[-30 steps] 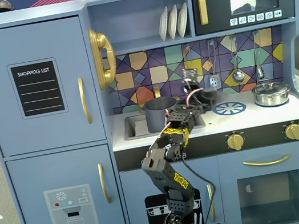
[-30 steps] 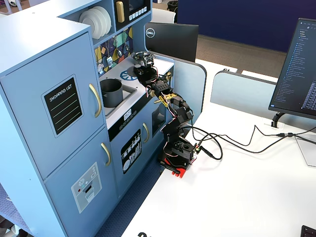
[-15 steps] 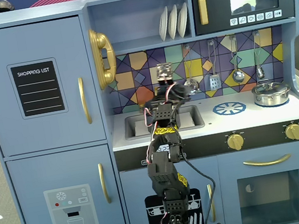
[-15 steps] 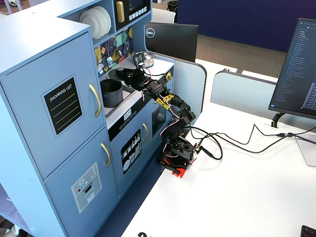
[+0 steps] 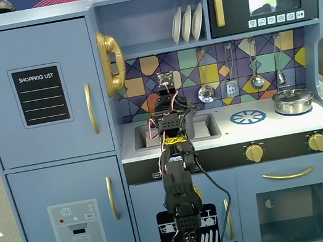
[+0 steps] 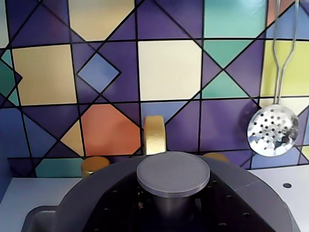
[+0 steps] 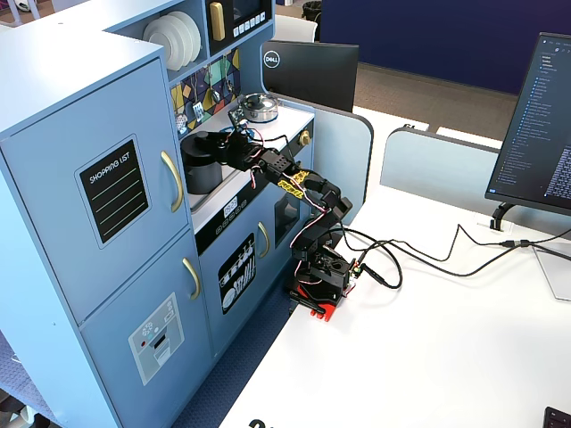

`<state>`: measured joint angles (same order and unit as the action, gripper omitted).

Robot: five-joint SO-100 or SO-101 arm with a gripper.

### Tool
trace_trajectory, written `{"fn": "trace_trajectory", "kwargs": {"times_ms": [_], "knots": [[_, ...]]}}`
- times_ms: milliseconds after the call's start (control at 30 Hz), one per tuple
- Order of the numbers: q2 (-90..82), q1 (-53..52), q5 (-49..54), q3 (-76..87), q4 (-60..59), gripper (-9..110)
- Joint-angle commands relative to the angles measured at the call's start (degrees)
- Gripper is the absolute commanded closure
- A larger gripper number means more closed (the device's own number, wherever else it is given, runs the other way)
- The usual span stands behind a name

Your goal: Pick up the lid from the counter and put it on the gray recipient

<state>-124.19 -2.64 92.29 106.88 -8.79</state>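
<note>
The dark gray lid [image 6: 116, 176] fills the bottom of the wrist view, its round flat knob [image 6: 174, 173] close to the camera. In a fixed view the lid [image 7: 203, 140] lies level on top of, or just above, the tall dark gray pot [image 7: 198, 174], which stands in the sink. My gripper [image 7: 221, 145] reaches in from the right to the knob and looks shut on it. My fingers do not stand out against the dark lid in the wrist view. In the front fixed view my gripper [image 5: 167, 102] is over the sink and the arm hides the pot.
The gold faucet [image 6: 154, 134] stands just behind the lid. A slotted spoon [image 6: 273, 129] hangs on the tiled backsplash to the right. The small steel pot [image 5: 292, 100] sits on the right burner, next to a blue burner mark [image 5: 248, 117]. Cupboard wall to the left.
</note>
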Motion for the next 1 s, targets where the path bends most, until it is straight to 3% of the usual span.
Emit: {"fn": "trace_trajectory", "kwargs": {"times_ms": [0,967], "knots": [[1.0,0.1,0.4,-2.1,3.1,102],[2.5,1.8,1.5,2.4,4.7,102]]}}
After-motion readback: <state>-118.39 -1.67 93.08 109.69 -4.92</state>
